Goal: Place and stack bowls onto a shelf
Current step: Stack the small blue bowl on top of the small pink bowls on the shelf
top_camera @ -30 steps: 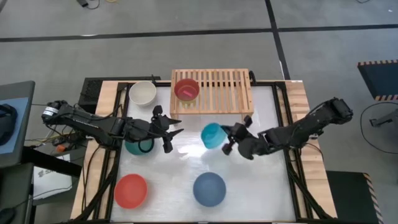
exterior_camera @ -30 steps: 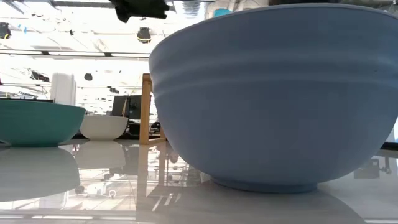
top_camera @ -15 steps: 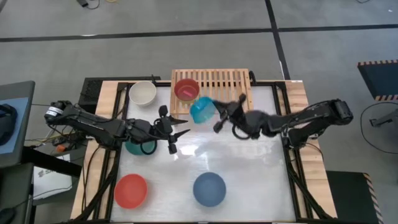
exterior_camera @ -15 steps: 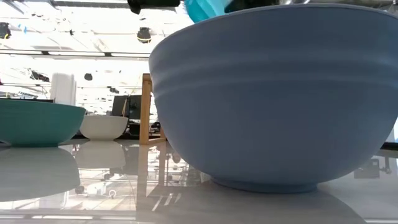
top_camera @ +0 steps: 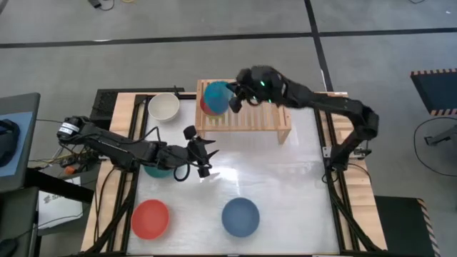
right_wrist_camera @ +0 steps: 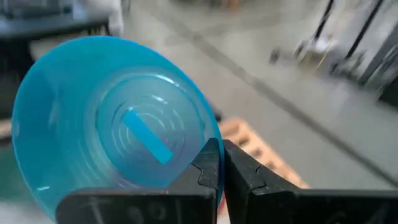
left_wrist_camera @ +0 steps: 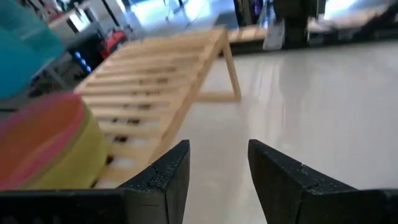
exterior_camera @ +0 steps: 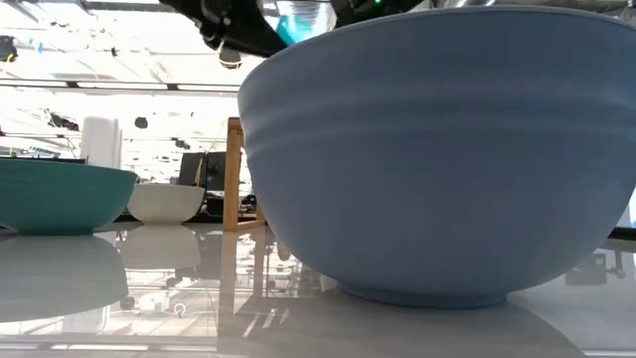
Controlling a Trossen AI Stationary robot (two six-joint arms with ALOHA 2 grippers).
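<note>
While right end effector (top_camera: 233, 101) pinches cyan bowl (top_camera: 216, 96) | left end effector (top_camera: 207, 158) spread, empty | six other bowls visible

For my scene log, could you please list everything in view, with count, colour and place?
cyan bowl: one, cyan, held over the shelf's left end, above the stack.
stacked bowls: magenta-red in yellow, on the shelf's left end.
white bowl: one, white, table's far left.
dark teal bowl: one, teal, table left, partly under the left arm.
red bowl: one, red, near left.
slate blue bowl: one, blue, near centre.
shelf: one, pale wood, far centre.
table: one, white.
right gripper: jaws shut on the cyan bowl's rim.
left gripper: jaws open, empty, above the table's left centre.
</note>
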